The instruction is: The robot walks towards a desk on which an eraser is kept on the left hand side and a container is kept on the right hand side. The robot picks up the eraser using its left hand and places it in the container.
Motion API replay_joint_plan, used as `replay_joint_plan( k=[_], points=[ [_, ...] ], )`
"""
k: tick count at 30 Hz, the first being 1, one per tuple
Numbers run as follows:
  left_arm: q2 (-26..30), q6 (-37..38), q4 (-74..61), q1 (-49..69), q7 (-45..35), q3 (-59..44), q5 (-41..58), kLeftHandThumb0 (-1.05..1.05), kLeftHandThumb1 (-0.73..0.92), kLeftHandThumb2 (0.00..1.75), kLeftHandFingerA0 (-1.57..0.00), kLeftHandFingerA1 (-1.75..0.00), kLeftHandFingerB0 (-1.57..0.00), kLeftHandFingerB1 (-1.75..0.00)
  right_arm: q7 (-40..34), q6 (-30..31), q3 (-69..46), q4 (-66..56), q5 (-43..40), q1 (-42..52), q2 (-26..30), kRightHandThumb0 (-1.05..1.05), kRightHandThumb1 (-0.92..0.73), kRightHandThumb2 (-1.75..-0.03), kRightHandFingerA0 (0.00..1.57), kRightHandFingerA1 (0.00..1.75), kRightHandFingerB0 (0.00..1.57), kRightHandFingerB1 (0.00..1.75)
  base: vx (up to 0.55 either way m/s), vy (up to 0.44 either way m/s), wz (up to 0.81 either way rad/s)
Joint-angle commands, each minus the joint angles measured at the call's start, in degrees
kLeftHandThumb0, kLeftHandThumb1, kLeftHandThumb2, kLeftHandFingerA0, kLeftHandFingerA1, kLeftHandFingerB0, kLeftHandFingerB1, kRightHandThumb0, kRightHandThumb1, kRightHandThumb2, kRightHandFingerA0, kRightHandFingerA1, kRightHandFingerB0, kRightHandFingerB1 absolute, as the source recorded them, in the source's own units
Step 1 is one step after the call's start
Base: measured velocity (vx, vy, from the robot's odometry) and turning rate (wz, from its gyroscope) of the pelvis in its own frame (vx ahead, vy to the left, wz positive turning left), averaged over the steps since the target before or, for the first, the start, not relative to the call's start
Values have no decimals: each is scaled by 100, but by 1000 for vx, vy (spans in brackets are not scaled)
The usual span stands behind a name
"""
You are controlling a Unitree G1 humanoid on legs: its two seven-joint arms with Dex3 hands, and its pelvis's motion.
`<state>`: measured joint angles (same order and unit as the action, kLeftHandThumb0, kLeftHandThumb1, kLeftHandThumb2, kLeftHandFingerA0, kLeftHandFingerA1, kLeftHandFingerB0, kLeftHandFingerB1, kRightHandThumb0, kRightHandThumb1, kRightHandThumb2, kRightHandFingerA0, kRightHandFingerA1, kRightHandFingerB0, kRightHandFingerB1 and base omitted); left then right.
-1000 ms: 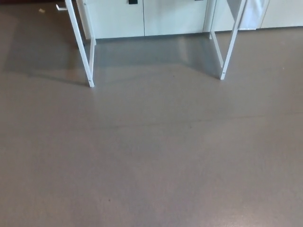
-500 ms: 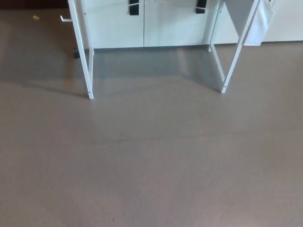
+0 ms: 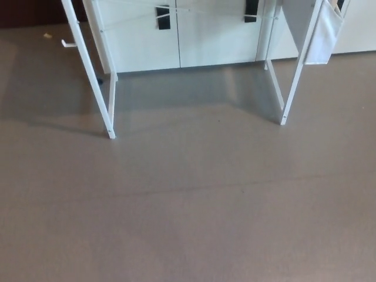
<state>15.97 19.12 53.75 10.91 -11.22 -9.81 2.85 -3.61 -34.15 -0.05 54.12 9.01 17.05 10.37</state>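
Only the lower part of the desk shows in the head view: a white front left leg [image 3: 94,76] and a white front right leg [image 3: 296,70] reach down to the grey floor [image 3: 194,205]. The desk top is out of the picture, so neither the eraser nor the container can be seen. No part of my arms or hands shows.
White cabinet doors [image 3: 179,35] with black handles [image 3: 163,16] stand behind the desk legs. A pale cloth or bag [image 3: 326,35] hangs by the right leg. A small white hook [image 3: 69,43] sticks out left of the left leg. A yellowish scrap [image 3: 47,36] lies far left.
The whole picture has shifted: the desk legs and cabinets sit lower and look larger than before, as the camera has moved closer and tilted up. Nothing else has moved.
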Motion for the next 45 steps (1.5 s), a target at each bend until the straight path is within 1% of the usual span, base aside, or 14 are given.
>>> replay_joint_plan(
  k=[1,4,14,15,20,21,22,26,27,28,30,31,33,45],
  points=[
    [101,157,81,-24,20,-46,-8,-45,30,101,-60,-91,-36,-71,-23,-167,14,64,2,-13,32,-30,-61,-58,69,47,53,42,188,121,-7],
    [83,98,53,-30,66,-54,-7,-45,33,98,-46,-111,-34,-81,-24,-124,15,49,-1,-21,33,-29,-61,-58,69,47,52,42,271,158,11],
    [-150,132,-184,-36,218,-211,151,-47,33,103,-58,-92,-36,-72,545,188,-244,-624,-529,203,-187,-29,-62,-59,66,46,53,41,219,86,-1],
    [-186,101,-191,-78,231,-235,173,-46,37,99,-40,-122,-33,-83,571,256,-256,-700,-557,217,-197,-30,-62,-59,65,45,53,41,126,-90,9],
    [-438,-172,-588,-203,347,-283,208,-45,37,106,-52,-90,-34,-71,611,582,-325,-1028,-581,291,-237,-31,-63,-59,63,43,51,40,229,-220,8],
    [-508,-339,-694,-259,399,-282,204,-42,39,109,-28,-126,-27,-86,629,610,-342,-1032,-602,279,-259,-30,-62,-58,64,44,51,40,138,-265,40],
    [-587,-388,-726,-286,382,-305,247,-43,38,110,-49,-89,-31,-72,646,607,-348,-992,-605,263,-269,-29,-62,-59,64,45,51,40,256,-121,4],
    [-778,-420,-834,-209,363,-270,224,-49,33,106,-51,-90,-33,-73,609,533,-305,-986,-541,276,-276,-31,-62,-59,63,45,51,40,230,-17,-7],
    [-801,-420,-823,-196,362,-239,182,-45,33,110,-33,-129,-28,-91,614,532,-297,-979,-529,266,-263,-31,-63,-58,61,44,50,40,210,74,-13],
    [-815,-375,-754,-188,348,-183,115,-48,30,105,-56,-94,-37,-75,607,526,-287,-965,-508,248,-247,-31,-63,-58,62,44,51,40,215,125,-21],
    [-796,-302,-600,-214,317,-62,-11,-46,28,104,-57,-93,-39,-76,569,572,-295,-954,-498,181,-232,-31,-62,-58,64,45,51,40,247,142,-13],
    [-743,-232,-491,-207,346,69,-166,-47,28,104,-40,-123,-35,-90,602,605,-317,-947,-543,149,-237,-31,-62,-58,63,45,51,40,247,195,-17],
    [-666,-169,-379,-176,457,213,-318,-48,28,100,-60,-91,-41,-74,587,680,-311,-1008,-528,144,-233,-31,-61,-58,64,44,52,40,308,254,-11],
    [-411,109,-124,-43,426,379,-316,-49,31,101,-57,-89,-39,-72,572,531,-256,-986,-449,178,-201,-31,-61,-59,65,45,52,41,262,116,7]
  ],
)
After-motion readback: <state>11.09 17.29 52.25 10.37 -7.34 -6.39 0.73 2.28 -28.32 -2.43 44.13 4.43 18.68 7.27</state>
